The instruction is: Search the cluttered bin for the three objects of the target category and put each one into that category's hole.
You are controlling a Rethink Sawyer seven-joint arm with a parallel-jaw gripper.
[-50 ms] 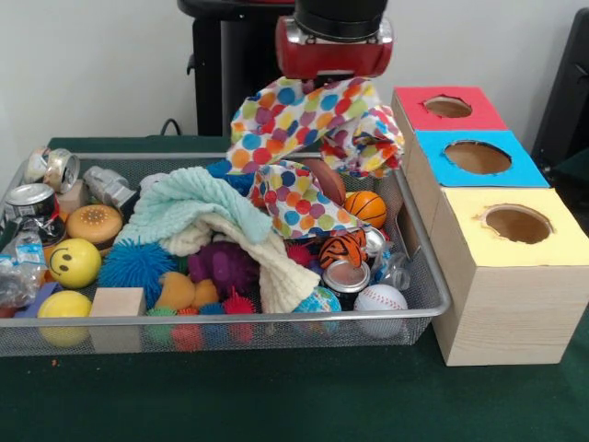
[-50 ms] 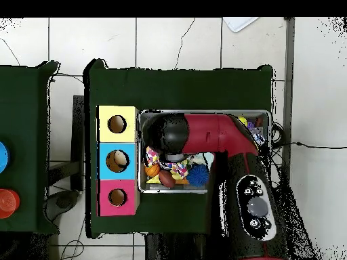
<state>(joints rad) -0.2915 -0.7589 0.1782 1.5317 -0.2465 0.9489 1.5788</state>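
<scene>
Hanging from the gripper was a polka-dot cloth, its top bunched up under the red wrist and its folds draping down into the wire bin; the fingers themselves were buried in the fabric, so how wide they stood could not be told, though the cloth was plainly lifted clear of the pile at its upper end. Below the cloth's hem lay an orange basketball, with a tiger-striped ball just in front of it, an open can beside that, and a white baseball near the bin's front corner. Further along the bin, a mint-green towel lay over a cream towel, a purple toy tucked under them, a blue spiky ball next to it, and a yellow smiley ball and a burger toy beyond. Beside the bin stood three boxes with holes: a red box, a blue box and a yellow box. In the overhead view the arm covered most of the bin, and a pale object showed inside the blue box's hole.
</scene>
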